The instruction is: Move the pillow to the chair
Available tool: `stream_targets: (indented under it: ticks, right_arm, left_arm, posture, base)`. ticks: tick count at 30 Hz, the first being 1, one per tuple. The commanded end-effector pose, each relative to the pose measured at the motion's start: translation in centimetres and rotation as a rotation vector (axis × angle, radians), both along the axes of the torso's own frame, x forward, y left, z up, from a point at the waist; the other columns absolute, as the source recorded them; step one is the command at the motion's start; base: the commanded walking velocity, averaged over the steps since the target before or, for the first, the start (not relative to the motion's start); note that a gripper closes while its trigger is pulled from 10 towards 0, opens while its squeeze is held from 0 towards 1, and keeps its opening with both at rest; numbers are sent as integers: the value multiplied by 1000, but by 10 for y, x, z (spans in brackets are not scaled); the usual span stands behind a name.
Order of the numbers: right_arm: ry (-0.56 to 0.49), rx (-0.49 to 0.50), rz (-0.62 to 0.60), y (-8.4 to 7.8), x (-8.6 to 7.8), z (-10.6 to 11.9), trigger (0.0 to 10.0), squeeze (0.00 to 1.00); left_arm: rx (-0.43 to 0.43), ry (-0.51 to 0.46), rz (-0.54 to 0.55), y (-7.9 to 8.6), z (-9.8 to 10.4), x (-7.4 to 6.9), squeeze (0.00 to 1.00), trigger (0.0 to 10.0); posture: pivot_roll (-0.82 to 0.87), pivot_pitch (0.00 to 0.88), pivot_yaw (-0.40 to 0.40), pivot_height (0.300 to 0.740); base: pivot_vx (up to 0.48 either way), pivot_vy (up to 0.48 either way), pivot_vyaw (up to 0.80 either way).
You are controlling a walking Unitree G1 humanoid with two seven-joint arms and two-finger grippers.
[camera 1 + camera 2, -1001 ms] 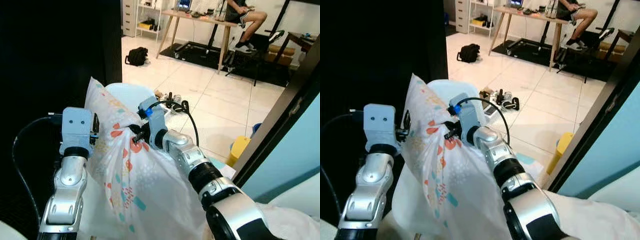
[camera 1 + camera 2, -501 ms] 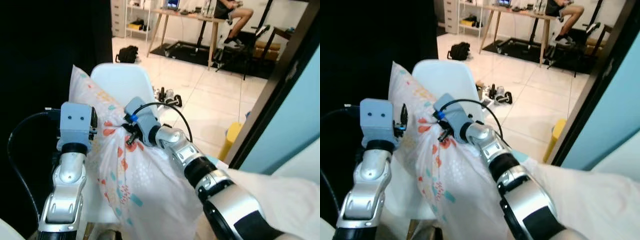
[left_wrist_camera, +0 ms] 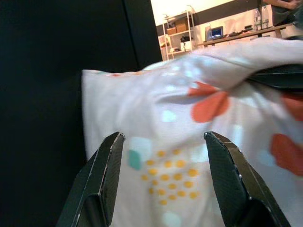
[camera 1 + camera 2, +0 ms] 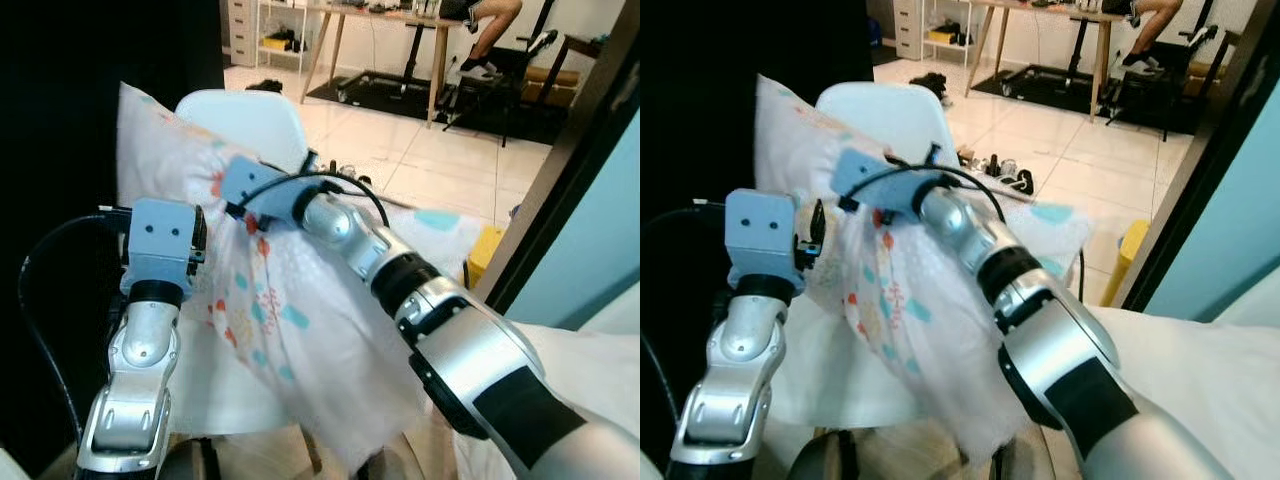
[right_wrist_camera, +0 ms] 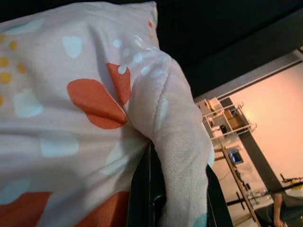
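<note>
The pillow (image 4: 300, 320), white with orange, teal and yellow prints, lies draped over the white chair (image 4: 245, 115), its top corner leaning on the chair back. My right gripper (image 5: 158, 189) is shut on a fold of the pillow near its upper edge, reaching in across it from the right. My left gripper (image 3: 163, 137) is open, its two black fingers (image 3: 106, 179) spread with the pillow's side right in front of them. In the eye views the left arm (image 4: 150, 320) stands at the pillow's left side.
A dark wall is on the left. A dark door frame (image 4: 560, 170) and white bedding (image 4: 590, 370) are on the right. A yellow bin (image 4: 483, 255) stands on the tiled floor. At the back a person's leg (image 4: 495, 15) is by a desk (image 4: 420, 20).
The view has shifted toward the chair. The pillow has come down from upright between the grippers onto the chair. My right gripper went forward and left with it.
</note>
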State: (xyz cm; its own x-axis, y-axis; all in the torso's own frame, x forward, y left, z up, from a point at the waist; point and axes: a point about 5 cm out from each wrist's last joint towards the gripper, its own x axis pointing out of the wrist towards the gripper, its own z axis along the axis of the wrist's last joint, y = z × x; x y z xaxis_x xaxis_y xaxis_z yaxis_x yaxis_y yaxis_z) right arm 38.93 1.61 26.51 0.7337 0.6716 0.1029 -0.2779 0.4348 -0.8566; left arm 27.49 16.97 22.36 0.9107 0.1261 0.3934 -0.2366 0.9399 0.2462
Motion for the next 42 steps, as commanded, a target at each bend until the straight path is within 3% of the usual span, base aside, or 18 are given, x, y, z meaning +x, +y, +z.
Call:
stream_targets:
  ticks: [1, 3, 6, 8, 9, 12, 17, 20, 23, 29, 30, 31, 32, 35, 36, 37, 39, 42]
  right_arm:
    - [-82, 26, 22, 7, -3, 19, 10000, 0]
    - [-86, 12, 27, 13, -5, 18, 10000, 0]
    - [61, -14, 56, 25, -10, -12, 10000, 0]
    - [61, -14, 56, 25, -10, -12, 10000, 0]
    - [128, 4, 21, 21, -9, -28, 10000, 1000]
    - [145, 21, 2, 18, -8, -32, 10000, 1000]
    - [96, 88, -154, -6, 5, -23, 10000, 1000]
    - [8, 99, -314, -36, 19, -7, 10000, 1000]
    - [0, 127, -369, -52, 25, 2, 10000, 1000]
    - [181, 348, -329, -62, 29, 10, 10000, 1000]
    - [269, 444, -284, -62, 29, 12, 10000, 1000]
    - [269, 444, -284, -62, 29, 12, 10000, 1000]
    - [414, 614, -206, -63, 29, 15, 10000, 1000]
    - [472, 700, -168, -64, 29, 17, 10000, 1000]
    - [517, 760, -133, -66, 29, 19, 10000, 545]
    - [570, 840, -90, -69, 30, 20, 10000, 0]
    - [676, 970, 68, -72, 28, 21, 10000, 0]
    - [715, 1015, 152, -73, 26, 21, 10000, 0]
  left_arm:
    - [4, 7, 2, -1, 1, -2, 0, 10000]
    - [1, 12, 5, -1, 1, -4, 0, 10000]
    - [-3, 31, 12, -1, 0, -9, 0, 10000]
    - [-3, 31, 12, -1, 0, -9, 0, 10000]
    - [-5, 35, 15, -1, 0, -10, 0, 10000]
    - [-6, 37, 15, -2, 1, -11, 0, 10000]
    - [-8, 40, 16, -2, 2, -10, 0, 10000]
    - [-12, 43, 2, -4, 3, -6, 0, 10000]
    - [-14, 46, -12, -6, 3, -4, 0, 10000]
    - [-16, 46, -28, -7, 3, 1, 0, 10000]
    - [-17, 44, -31, -8, 3, 1, 0, 10000]
    - [-17, 44, -31, -8, 3, 1, 0, 10000]
    - [-18, 40, -32, -9, 3, 3, 0, 10000]
    - [-19, 39, -32, -10, 3, 4, 0, 10000]
    - [-20, 38, -31, -10, 3, 4, 0, 10000]
    - [-22, 40, -29, -10, 2, 5, 0, 10000]
    - [-30, 52, -19, -7, -2, 6, 0, 10000]
    - [-33, 58, -15, -6, -4, 7, 0, 10000]
  posture:
    - [100, 0, -108, 515]
    - [104, 0, -115, 511]
    - [114, 29, -125, 511]
    - [114, 29, -125, 511]
    - [120, 49, -136, 511]
    - [120, 49, -136, 511]
    - [110, 52, -134, 511]
    - [94, 41, -129, 511]
    - [91, 27, -128, 511]
    - [87, 4, -126, 511]
    - [86, 0, -126, 511]
    - [86, 0, -126, 511]
    - [87, 0, -132, 511]
    - [90, 0, -134, 511]
    - [90, 0, -134, 511]
    - [87, 0, -134, 511]
    - [76, 0, -127, 511]
    - [76, 0, -127, 511]
  base:
    - [0, 0, 0]
    - [0, 0, 0]
    - [0, 0, 0]
    - [0, 0, 0]
    - [0, 0, 0]
    - [0, 0, 0]
    - [0, 0, 0]
    - [0, 0, 0]
    - [0, 0, 0]
    - [0, 0, 0]
    - [0, 0, 0]
    - [0, 0, 0]
    - [0, 0, 0]
    - [0, 0, 0]
    - [0, 0, 0]
    - [0, 0, 0]
    - [0, 0, 0]
    - [0, 0, 0]
